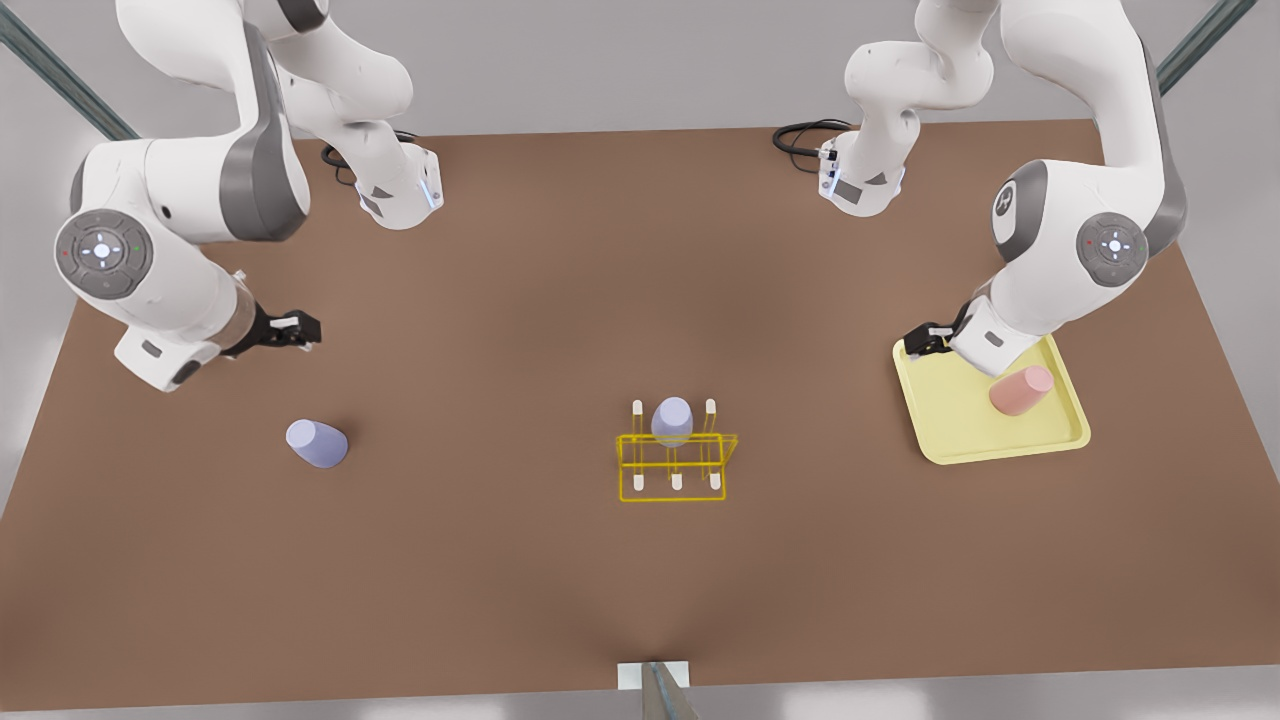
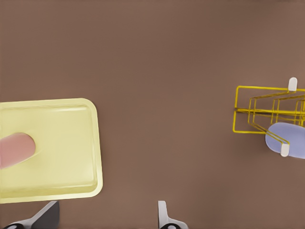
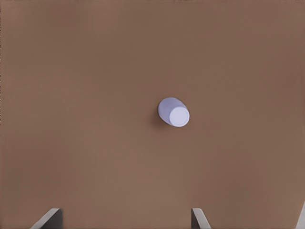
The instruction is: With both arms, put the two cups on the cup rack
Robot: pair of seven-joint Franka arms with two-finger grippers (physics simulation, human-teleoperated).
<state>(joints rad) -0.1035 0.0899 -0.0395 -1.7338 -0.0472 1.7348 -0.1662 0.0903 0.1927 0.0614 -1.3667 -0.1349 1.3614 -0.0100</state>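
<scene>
The salmon pink cup (image 1: 1020, 390) (image 2: 16, 149) sits on a pale yellow tray (image 1: 950, 430). My left gripper (image 1: 925, 340) (image 2: 107, 222) hovers open over the tray's corner, at the front view's right, apart from the cup. A lavender cup (image 1: 317, 443) (image 3: 173, 112) stands on the table at the front view's left. My right gripper (image 1: 295, 328) (image 3: 124, 223) hangs open above and behind it, holding nothing. The yellow wire cup rack (image 1: 672, 482) (image 2: 257, 112) stands mid-table with another lavender cup (image 1: 672, 420) (image 2: 286, 140) on its middle back peg.
The tray (image 2: 62, 143) lies on the brown table (image 1: 500, 300) to the rack's right in the front view. Both arm bases with black cables stand at the table's far edge. A small bracket (image 1: 655, 680) sits at the near edge.
</scene>
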